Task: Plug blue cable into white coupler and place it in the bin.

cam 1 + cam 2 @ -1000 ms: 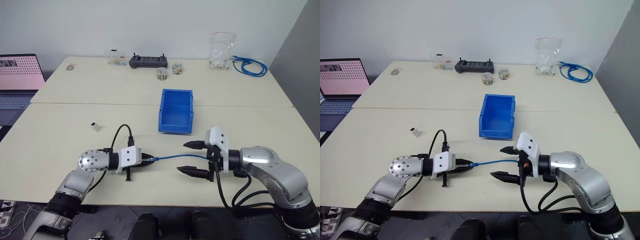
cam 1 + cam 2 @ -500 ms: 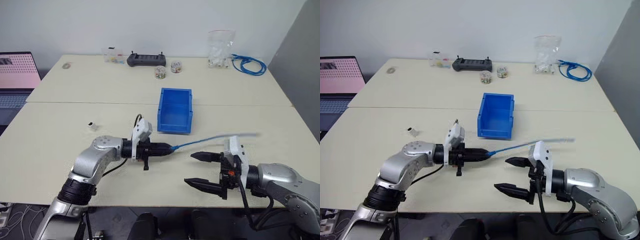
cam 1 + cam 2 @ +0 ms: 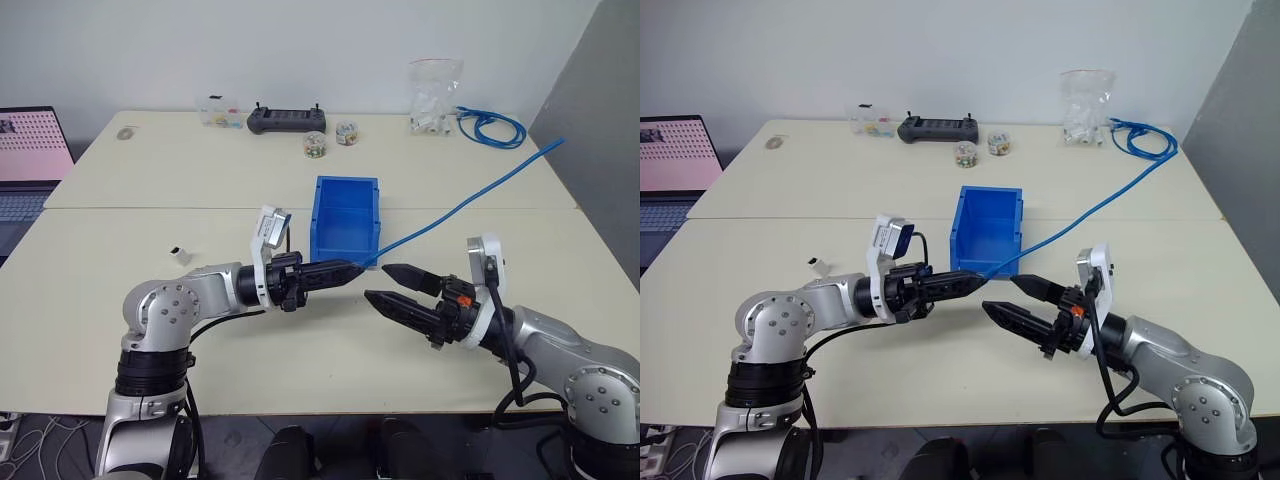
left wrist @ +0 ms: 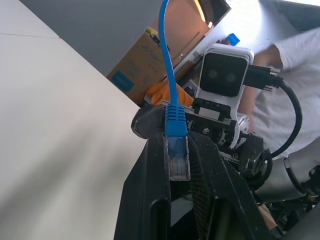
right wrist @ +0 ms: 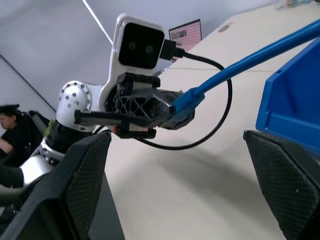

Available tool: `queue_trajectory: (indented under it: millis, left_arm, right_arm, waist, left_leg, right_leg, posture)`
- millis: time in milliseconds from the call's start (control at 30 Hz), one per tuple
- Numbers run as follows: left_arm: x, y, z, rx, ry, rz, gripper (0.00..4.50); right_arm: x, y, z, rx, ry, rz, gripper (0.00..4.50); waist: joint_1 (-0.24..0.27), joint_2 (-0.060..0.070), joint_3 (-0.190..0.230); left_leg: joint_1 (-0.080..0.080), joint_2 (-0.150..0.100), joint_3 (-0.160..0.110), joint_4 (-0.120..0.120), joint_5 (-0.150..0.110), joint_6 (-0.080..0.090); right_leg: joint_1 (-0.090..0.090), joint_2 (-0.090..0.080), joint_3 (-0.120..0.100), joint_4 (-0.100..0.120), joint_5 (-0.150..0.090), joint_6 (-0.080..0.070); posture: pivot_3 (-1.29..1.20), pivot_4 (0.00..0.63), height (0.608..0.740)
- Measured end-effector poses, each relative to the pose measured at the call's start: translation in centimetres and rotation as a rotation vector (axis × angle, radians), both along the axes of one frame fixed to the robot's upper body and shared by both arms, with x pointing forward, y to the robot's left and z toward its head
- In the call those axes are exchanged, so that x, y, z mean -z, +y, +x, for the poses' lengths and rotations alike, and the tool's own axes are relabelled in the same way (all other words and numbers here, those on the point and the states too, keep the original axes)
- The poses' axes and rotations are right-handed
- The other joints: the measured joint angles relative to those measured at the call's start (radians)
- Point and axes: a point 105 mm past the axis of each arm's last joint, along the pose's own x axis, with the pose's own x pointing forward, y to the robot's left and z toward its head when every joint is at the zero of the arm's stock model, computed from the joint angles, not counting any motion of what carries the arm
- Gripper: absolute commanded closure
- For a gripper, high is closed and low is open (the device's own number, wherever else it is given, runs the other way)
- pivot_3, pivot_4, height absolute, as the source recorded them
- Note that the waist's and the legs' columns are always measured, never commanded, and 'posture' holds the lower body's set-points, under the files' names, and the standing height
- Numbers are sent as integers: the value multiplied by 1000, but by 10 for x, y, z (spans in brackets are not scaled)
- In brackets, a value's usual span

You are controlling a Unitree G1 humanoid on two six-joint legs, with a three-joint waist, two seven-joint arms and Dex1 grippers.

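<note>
Left gripper [image 3: 352, 268] clamps thin blue cable [image 3: 470, 196] by its plug; right gripper [image 3: 388, 285] wide, empty. Tiny white plastic coupler [image 3: 181, 253] left of blue plastic bin [image 3: 346, 220], unplugged; binning pending.

white coupler [image 3: 181, 254] on table [image 3: 120, 300] left of bin [image 3: 346, 217] — cable bundle [image 3: 490, 128] far behind, at right

far edge: controller [image 3: 287, 119] | two jars [image 3: 314, 144] | plastic bag [image 3: 432, 95] | cable coil [image 3: 490, 126] | laptop [image 3: 28, 160]

Left end effector [image 5: 172, 112] pinching blue cable [image 5: 250, 60], bin [image 5: 292, 100] corner beside
</note>
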Motion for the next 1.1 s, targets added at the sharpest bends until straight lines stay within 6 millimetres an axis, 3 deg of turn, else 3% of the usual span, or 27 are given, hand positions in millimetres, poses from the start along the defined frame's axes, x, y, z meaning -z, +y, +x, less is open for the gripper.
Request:
queue_trajectory:
  millis: [167, 733, 933, 1000, 1100]
  left_arm:
    - [-3, -5, -4, 8, 7, -8, 4274]
    - [-4, -5, -10, 15, 20, -26, 4274]
    - [-3, -5, -12, 16, 21, -31, 4274]
    - [-2, -4, -11, 8, 12, -30, 3569]
    - [-1, -4, -8, -17, -3, -25, 2963]
  right_arm:
    - [-13, 6, 4, -34, 14, 73, 0]
    - [-14, 9, 9, -64, 73, 100, 4265]
    - [-14, 9, 7, -75, 75, 87, 4397]
    - [-14, 9, 7, -75, 73, 87, 4403]
    - [-14, 9, 8, -75, 71, 87, 4411]
  waist:
    - [0, 0, 0]
    - [0, 0, 0]
    - [0, 0, 0]
    - [1, 0, 0]
    - [1, 0, 0]
  left_leg:
    - [0, 0, 0, 0, 0, 0]
    - [0, 0, 1, 0, 0, 0]
    - [-1, 0, 2, 0, 0, 0]
    - [-1, 0, 2, 0, 0, 0]
    - [-1, 0, 2, -1, 0, 0]
  right_leg:
    - [0, 0, 0, 0, 0, 0]
    - [-1, 0, 1, 0, 0, 0]
    - [-1, 0, 1, 0, 0, 0]
    - [-1, 0, 1, 0, 0, 0]
    - [-2, 0, 1, -1, 0, 0]
  posture:
    - [0, 150, 740]
    - [0, 150, 740]
    - [0, 150, 740]
    - [0, 150, 740]
    - [0, 150, 740]
